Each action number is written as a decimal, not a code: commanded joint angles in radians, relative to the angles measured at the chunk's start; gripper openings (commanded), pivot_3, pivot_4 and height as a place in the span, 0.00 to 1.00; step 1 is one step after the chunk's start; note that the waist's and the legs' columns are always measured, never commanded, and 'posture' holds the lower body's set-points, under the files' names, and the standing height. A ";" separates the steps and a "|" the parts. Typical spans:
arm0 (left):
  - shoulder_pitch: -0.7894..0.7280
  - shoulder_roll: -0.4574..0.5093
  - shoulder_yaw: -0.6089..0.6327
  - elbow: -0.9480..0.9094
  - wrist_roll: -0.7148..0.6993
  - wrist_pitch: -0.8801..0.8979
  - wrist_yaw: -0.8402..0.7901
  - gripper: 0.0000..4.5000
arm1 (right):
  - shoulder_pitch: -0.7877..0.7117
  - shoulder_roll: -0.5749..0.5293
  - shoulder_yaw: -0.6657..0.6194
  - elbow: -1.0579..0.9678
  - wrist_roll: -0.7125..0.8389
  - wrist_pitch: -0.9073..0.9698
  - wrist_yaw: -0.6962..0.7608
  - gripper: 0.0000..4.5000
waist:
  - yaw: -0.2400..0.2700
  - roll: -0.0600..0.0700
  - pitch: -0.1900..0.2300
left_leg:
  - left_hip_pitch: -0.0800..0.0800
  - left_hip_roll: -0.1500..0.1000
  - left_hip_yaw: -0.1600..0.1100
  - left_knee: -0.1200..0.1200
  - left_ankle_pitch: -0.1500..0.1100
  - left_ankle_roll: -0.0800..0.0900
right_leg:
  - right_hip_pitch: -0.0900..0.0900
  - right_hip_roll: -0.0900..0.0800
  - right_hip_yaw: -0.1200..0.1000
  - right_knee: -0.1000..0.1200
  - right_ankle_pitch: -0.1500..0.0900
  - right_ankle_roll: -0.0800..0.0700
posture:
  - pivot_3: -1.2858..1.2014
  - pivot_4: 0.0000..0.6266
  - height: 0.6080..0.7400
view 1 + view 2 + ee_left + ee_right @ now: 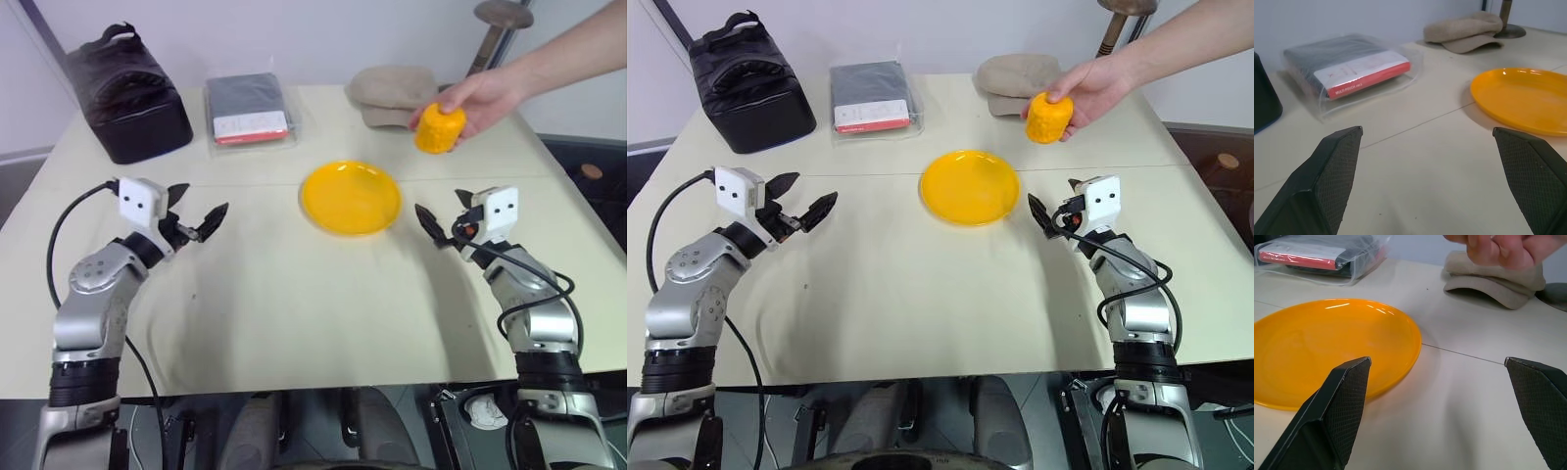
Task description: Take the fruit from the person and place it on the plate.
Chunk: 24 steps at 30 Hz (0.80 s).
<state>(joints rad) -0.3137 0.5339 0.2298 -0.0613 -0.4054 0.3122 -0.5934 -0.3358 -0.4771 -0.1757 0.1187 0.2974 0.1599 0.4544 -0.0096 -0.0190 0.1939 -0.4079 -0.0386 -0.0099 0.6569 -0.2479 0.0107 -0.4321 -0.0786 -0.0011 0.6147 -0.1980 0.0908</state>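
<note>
While the person's hand point(482, 98) is holding the fruit point(439, 128) in the air over the far right part of the table point(294, 313), the right robot arm is waiting and the left one is moving low above the near half of the table. The hand is coming in from the right side, and its fingers are wrapping the top of the fruit, which is hanging above the tabletop, just beyond and to the right of the plate point(351, 197). The plate is lying flat near the middle of the table, and nothing is lying on it.

The left gripper point(193, 220) is pointing toward the middle of the table, to the left of the plate and well apart from it. Its two black fingers are standing wide apart and are holding nothing. The right gripper point(443, 217) is staying just beside the right rim of the plate, below the fruit but not touching it. Its fingers are also spread wide, with nothing between them; in the right wrist view the plate rim is showing between and behind them.

At the far edge, a black bag point(127, 93) is sitting in the left corner, a clear pouch with a red label point(249, 110) is lying next to it, and a beige cap point(390, 93) is resting behind the plate, near the person's hand
</note>
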 commanded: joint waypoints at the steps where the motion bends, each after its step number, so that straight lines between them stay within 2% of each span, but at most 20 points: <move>1: -0.083 0.017 0.027 -0.004 -0.041 -0.034 -0.047 0.99 | -0.007 -0.006 -0.027 -0.036 -0.001 -0.011 -0.004 1.00 | 0.002 0.000 0.000 | 0.000 0.000 0.000 0.000 0.000 0.000 | 0.000 0.000 0.000 0.000 0.000 0.000 | 0.52 0.24 1.00; 6: -0.241 0.071 0.001 -0.011 -0.196 0.089 -0.244 0.99 | -0.007 -0.010 -0.029 -0.038 0.000 -0.007 -0.002 1.00 | -0.001 0.000 0.000 | -0.001 0.000 0.000 0.000 0.000 0.000 | 0.000 0.001 0.000 -0.001 0.000 0.000 | 0.52 0.24 1.00; 9: -0.305 0.091 -0.069 0.009 -0.254 0.174 -0.379 0.99 | -0.003 -0.015 -0.032 -0.052 0.001 -0.001 -0.004 1.00 | -0.004 0.001 0.000 | 0.000 0.000 0.001 0.000 0.000 0.000 | 0.000 0.002 0.000 -0.001 0.001 0.002 | 0.52 0.24 1.00; 13: -0.361 0.078 -0.146 0.071 -0.202 0.146 -0.449 0.99 | -0.002 -0.028 -0.055 -0.136 0.029 0.043 -0.018 1.00 | -0.004 0.001 0.000 | 0.000 0.000 0.001 0.000 0.000 0.000 | 0.000 0.003 0.000 -0.001 0.001 0.002 | 0.52 0.24 1.00; 18: -0.409 0.041 -0.172 0.160 -0.158 0.094 -0.469 0.99 | -0.070 -0.033 -0.108 -0.235 0.104 0.154 -0.057 1.00 | -0.005 0.001 0.000 | 0.000 0.000 0.000 0.000 0.000 0.000 | 0.000 0.004 0.000 -0.001 0.001 0.002 | 0.52 0.24 1.00; 24: -0.418 0.008 -0.181 0.198 -0.122 0.057 -0.476 0.99 | -0.164 -0.031 -0.109 -0.151 0.114 0.155 -0.025 1.00 | -0.002 0.001 0.000 | 0.000 0.000 0.000 0.000 0.000 0.000 | 0.000 0.004 0.000 -0.001 0.001 0.002 | 0.52 0.24 1.00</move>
<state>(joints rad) -0.7118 0.5413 0.0474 0.1401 -0.5385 0.3982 -1.0659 -0.4715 -0.4998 -0.2626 -0.0387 0.3980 0.3270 0.4200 -0.0120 -0.0184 0.1939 -0.4080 -0.0385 -0.0094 0.6569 -0.2477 0.0110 -0.4317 -0.0750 -0.0009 0.6138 -0.1972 0.0928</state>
